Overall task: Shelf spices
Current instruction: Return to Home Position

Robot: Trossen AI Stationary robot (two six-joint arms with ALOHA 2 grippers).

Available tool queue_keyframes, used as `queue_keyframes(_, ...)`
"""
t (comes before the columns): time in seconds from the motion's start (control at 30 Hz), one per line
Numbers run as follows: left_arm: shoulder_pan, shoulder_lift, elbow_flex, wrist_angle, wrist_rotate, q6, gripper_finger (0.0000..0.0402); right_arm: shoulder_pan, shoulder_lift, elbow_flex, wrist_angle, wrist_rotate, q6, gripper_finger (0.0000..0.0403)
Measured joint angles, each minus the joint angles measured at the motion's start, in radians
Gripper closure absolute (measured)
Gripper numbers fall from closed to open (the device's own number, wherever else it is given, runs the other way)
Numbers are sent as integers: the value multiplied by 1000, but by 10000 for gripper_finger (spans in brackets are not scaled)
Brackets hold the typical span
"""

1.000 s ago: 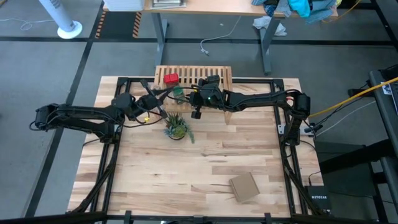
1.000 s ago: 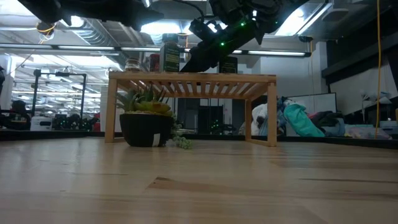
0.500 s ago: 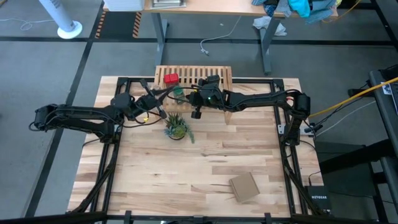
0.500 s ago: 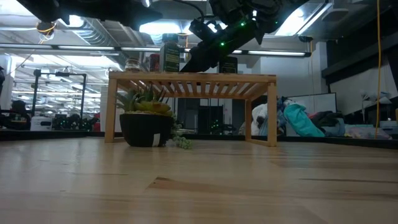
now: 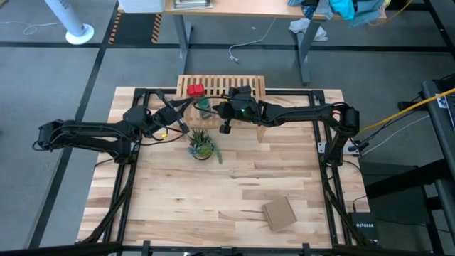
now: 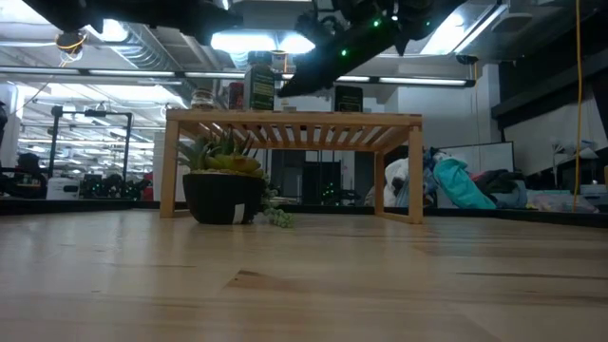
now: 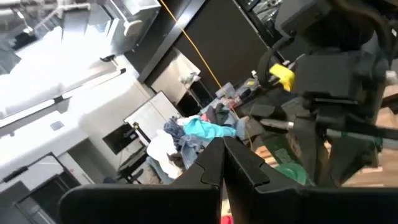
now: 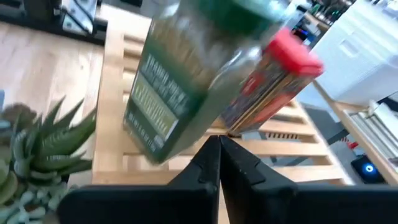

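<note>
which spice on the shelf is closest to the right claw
The green-capped jar. It stands right in front of the right claw; the red tin is behind it, farther off.

Legible text: "NETGEAR", white letters on black box beside table's right near corner, high view; small but readable. Green-capped jar: label carries lines of pale print, right wrist view, blurred, but "TRADER JOE'S" legible. Red tin: printed side, lettering unreadable. Dark tin on shelf, low view: front label too small to read.
</note>
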Motion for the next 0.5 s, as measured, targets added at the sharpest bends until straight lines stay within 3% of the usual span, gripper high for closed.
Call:
queue_keyframes(0.27,0,-88,0,-21,-8,49,401,0,-75,0,0,-1,0,395)
queue_keyframes(0.5,-34,-264,1,-265,-99,61,401,0,-189,0,-100,-35,4,398)
